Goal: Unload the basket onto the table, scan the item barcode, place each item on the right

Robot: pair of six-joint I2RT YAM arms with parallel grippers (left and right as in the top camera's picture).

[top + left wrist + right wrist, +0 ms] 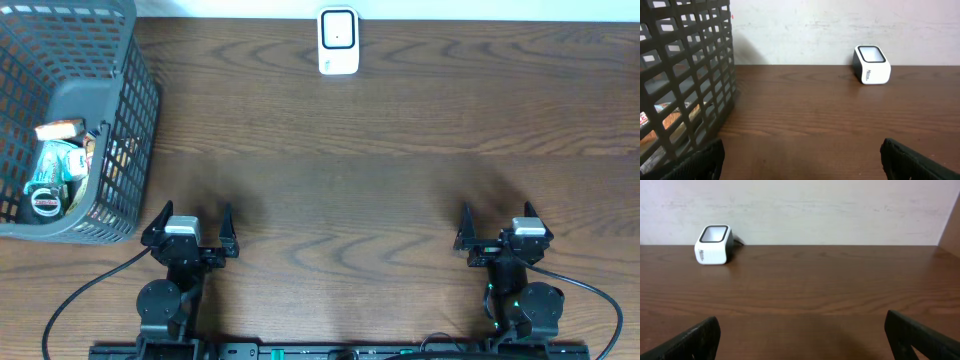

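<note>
A white barcode scanner [338, 41] with a dark window stands at the table's far edge, middle; it also shows in the left wrist view [872, 65] and the right wrist view [713, 245]. Several packaged items [58, 165] lie inside a dark mesh basket [120, 120] at the far left; its wall fills the left of the left wrist view [685, 75]. My left gripper [190, 230] is open near the front edge, just right of the basket's near corner, with nothing between its fingers. My right gripper [497, 232] is open at the front right, also with nothing in it.
Bare brown wooden table [350, 180] lies between the grippers and the scanner. A pale wall [815, 210] rises behind the table's far edge.
</note>
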